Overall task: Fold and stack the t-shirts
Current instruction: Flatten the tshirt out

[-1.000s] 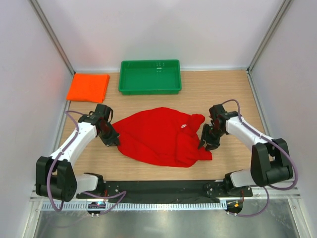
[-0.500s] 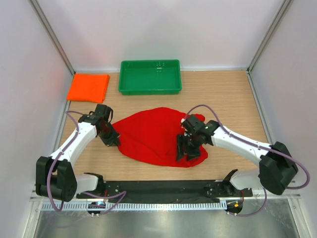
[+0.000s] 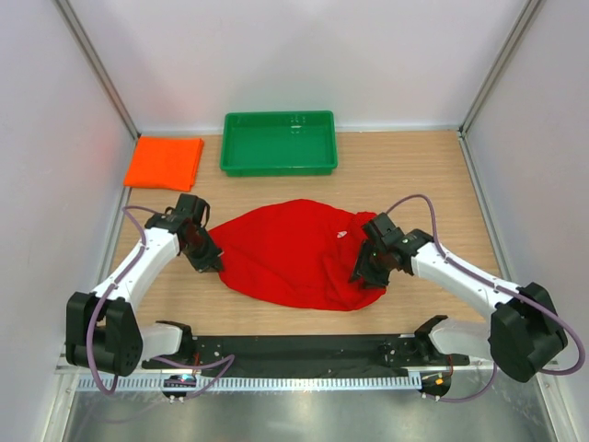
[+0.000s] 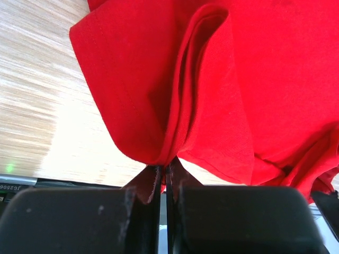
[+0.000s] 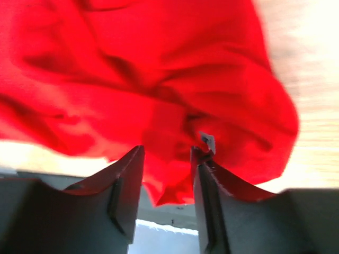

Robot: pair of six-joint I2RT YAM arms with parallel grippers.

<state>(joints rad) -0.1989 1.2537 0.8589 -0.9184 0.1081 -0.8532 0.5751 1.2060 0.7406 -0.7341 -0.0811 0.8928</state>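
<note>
The red t-shirt (image 3: 285, 258), light, limp and crumpled near the middle of the table's (image 3: 414, 175) near edge, is pinched at its left edge by the closed left gripper (image 3: 210, 262); the right gripper (image 3: 361, 274), jaws half apart over bunched cloth with grip unconfirmed, should take a hem.

Table (image 3: 414, 175): red t-shirt (image 3: 285, 253), orange t-shirt (image 3: 164, 162), tray (image 3: 278, 169)

From above, the fingertips of the right tool (image 3: 361, 276) are over the red t-shirt (image 3: 285, 253); you can't tell whether they grip it. Its wrist view is blurred, the cloth running off top and left.
</note>
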